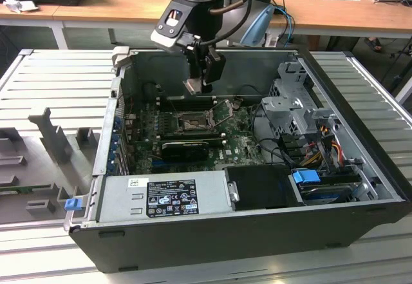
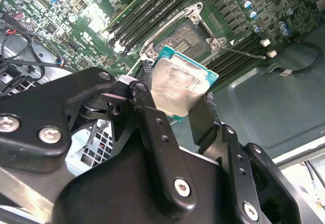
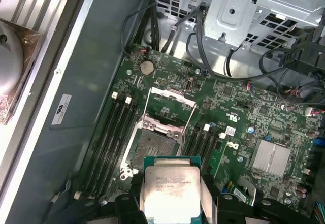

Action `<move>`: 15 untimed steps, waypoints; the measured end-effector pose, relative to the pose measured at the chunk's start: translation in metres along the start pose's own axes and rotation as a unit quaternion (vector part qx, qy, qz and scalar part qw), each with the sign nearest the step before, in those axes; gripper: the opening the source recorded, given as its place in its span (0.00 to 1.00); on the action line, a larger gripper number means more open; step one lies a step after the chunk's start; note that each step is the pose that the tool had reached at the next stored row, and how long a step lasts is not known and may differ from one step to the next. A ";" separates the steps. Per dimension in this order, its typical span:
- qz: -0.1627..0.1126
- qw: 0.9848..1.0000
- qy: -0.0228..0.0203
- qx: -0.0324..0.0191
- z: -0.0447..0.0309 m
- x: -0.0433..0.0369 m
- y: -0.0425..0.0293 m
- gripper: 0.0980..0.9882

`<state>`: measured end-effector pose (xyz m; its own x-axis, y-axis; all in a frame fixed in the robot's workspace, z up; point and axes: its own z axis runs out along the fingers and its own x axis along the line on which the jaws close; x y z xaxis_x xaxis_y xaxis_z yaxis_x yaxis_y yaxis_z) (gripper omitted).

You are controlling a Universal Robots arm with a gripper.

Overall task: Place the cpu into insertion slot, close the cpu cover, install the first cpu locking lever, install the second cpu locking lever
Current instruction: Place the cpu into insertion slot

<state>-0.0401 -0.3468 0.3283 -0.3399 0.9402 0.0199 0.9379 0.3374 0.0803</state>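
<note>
black claw (image 1: pixel 203 81) clenched on the silver-grey square cpu (image 3: pixel 171 191) over the empty black-rimmed insertion slot (image 3: pixel 152 148); silvery cpu cover (image 3: pixel 162 126) open, nothing seated yet.

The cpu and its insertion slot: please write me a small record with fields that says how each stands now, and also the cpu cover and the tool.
tool: shut on the cpu, hanging over the motherboard
cpu: gripped at two opposite edges, metal face showing, not in the slot
insertion slot: empty, dark pin field bare
cpu cover: swung up, open
computer case: lying on its side, open on top
work done: cpu picked up, not yet seated
</note>
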 end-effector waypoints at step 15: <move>0.000 1.000 0.000 0.001 0.0105 -0.0002 -0.0008 0.48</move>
<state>-0.0401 -0.3468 0.3177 -0.3399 0.9403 0.0203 0.9381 0.3374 0.0790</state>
